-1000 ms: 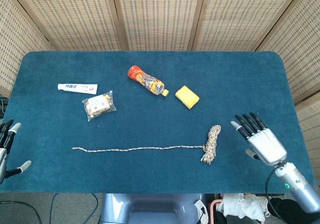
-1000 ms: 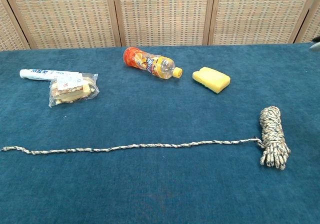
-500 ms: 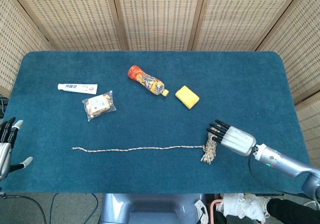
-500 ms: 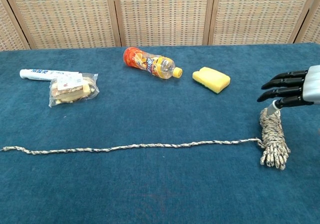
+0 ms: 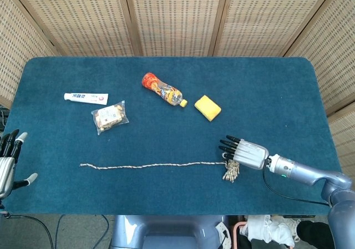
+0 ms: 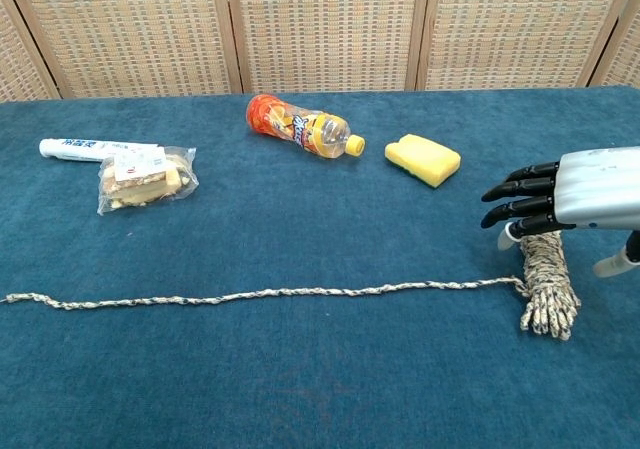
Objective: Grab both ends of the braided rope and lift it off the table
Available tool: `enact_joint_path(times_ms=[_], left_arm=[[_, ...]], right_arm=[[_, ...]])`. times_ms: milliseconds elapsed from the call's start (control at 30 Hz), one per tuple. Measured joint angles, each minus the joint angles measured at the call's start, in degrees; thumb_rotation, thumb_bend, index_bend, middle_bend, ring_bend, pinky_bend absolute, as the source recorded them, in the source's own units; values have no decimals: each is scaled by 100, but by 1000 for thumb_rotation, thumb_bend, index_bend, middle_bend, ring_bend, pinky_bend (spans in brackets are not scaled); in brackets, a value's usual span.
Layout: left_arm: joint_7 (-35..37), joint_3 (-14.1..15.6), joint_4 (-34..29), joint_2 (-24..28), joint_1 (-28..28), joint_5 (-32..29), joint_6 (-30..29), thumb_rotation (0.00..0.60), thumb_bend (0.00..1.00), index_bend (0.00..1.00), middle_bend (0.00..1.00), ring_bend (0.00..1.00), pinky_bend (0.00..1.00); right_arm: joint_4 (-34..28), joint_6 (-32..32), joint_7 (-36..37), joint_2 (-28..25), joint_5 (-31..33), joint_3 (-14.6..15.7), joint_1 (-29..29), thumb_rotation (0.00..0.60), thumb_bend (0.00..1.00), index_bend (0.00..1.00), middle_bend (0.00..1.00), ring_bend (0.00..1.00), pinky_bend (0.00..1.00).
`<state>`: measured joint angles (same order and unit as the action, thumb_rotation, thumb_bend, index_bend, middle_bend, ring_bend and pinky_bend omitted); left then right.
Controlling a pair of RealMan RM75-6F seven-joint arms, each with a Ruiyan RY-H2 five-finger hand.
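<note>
We see the braided rope (image 6: pixel 300 292) stretched flat across the blue table (image 6: pixel 320 389), its right end bundled into a coil (image 6: pixel 545 289). Our right hand (image 6: pixel 560 201) hovers over the top of that coil, dark fingers (image 6: pixel 515 191) extended leftward and apart, holding nothing. Farther back lie an orange drink bottle (image 6: pixel 298 125), a yellow sponge (image 6: pixel 423 159), a toothpaste tube (image 6: pixel 75 149) and a clear snack bag (image 6: pixel 142 179) touching it.

The blue table (image 5: pixel 277 88) carries a braided rope (image 5: pixel 150 165), bottle (image 5: pixel 162 89), sponge (image 5: pixel 207 107), toothpaste tube (image 5: pixel 86 97) and, seemingly, a snack bag (image 5: pixel 110 116).
</note>
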<state>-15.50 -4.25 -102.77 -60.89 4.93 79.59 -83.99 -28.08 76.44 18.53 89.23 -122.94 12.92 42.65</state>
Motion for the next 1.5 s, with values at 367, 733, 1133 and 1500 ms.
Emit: enact_joint_path(times_ms=[367,733,1133,1500], left_arm=[[-109,-5,4,-55,48,-70,36,600,0,0,0,0,0],[-280,51,107,-206,159,2,166,600,0,0,0,0,0],[55,66,1148,-983,980,391,1260,600,79,318,0,0,0],[695,156,2367,-2051,1650,501,2138,600,197,454,0,0,0]], right_arm=[[567,106,263,396,171,251,48,600,254,424,381,289,331],[1164,557,738,734,460,350,-61,600,478,588,588,474,529],[769,920,753,622,764,274,-8,600,560,608,605,491,548],[296,926,543,463,849,294,38,600,585,608,606,491,548]])
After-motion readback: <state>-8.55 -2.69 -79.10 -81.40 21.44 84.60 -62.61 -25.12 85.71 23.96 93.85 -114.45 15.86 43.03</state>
